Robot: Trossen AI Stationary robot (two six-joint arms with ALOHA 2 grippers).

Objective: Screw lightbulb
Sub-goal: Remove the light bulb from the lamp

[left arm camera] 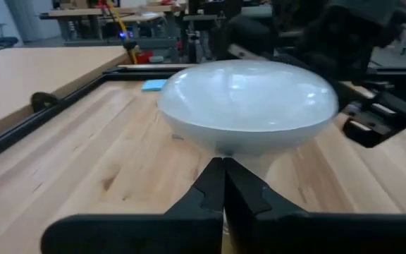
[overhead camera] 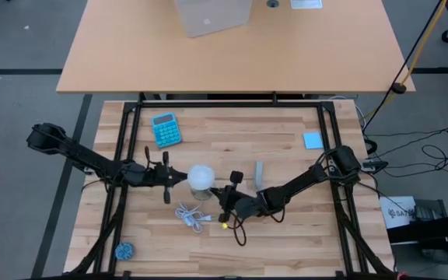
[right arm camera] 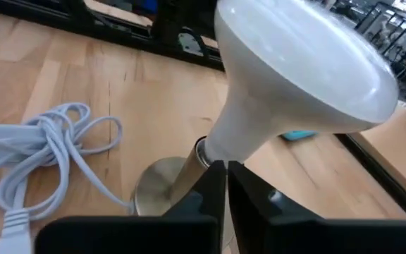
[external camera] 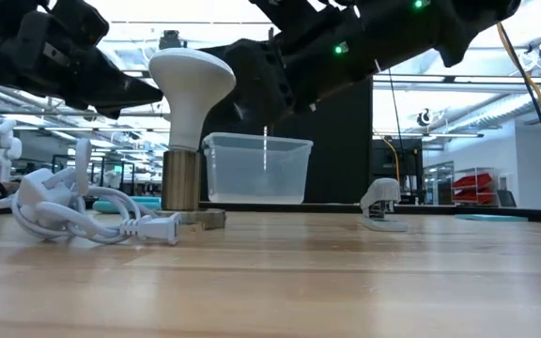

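At bench centre: white cone-shaped flood lightbulb (overhead camera: 201,176) upright, dome on top, narrow neck down in round brass-coloured metal socket (external camera: 182,178); white coiled cord (overhead camera: 190,215) beside.
Long axis: vertical, so turning goes about that line.
Bearing from left tool (overhead camera: 171,178): bulb just ahead, dome filling the wrist view.
Bearing from right tool (overhead camera: 225,204): bulb just ahead and slightly higher, neck nearest.
Nearer arm: both close, cannot tell which.
Left tool state: fingers (left arm camera: 213,194) pressed together, holding nothing.
Right tool state: fingers (right arm camera: 220,185) pressed together, empty, tips just before the neck.
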